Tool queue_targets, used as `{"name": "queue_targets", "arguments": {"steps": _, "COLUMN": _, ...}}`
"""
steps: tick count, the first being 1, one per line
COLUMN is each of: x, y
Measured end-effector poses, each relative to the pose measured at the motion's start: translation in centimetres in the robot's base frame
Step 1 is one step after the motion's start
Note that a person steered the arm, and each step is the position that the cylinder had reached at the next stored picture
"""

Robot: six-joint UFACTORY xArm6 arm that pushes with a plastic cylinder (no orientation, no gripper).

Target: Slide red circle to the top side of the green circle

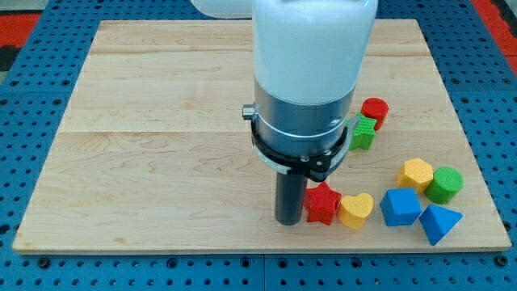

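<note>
Now my tip (pixel 288 221) beside red star (pixel 321 203)

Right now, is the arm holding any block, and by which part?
Nothing is held. My tip only stands on the board, at the left side of the red star.

the arm's white upper body (pixel 313 36) is cut off by the view's top edge. its grey collar (pixel 300 121) hides the left part of the green block (pixel 364 132) just right of it, so that block's shape cannot be told. my tip (pixel 288 221) covers the left edge of the red star (pixel 322 203) it touches. the board behind the arm is hidden.
</note>
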State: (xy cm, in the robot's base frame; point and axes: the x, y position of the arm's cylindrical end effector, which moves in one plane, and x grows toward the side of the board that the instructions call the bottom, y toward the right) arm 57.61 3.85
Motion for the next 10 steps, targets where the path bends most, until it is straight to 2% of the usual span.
{"name": "queue_targets", "arguments": {"steps": 2, "x": -1.2, "y": 7.2}}
{"name": "queue_targets", "arguments": {"steps": 3, "x": -0.6, "y": 7.0}}
{"name": "queue_targets", "arguments": {"steps": 4, "x": -0.8, "y": 0.7}}
{"name": "queue_targets", "arguments": {"steps": 5, "x": -6.2, "y": -5.4}}
{"name": "queue_targets", "arguments": {"steps": 6, "x": -13.8, "y": -5.3}}
{"name": "queue_targets", "arguments": {"steps": 8, "x": -23.0, "y": 3.6}}
{"name": "queue_targets", "arguments": {"steps": 9, "x": -25.6, "y": 9.9}}
{"name": "queue_targets", "arguments": {"steps": 10, "x": -23.5, "y": 14.8}}
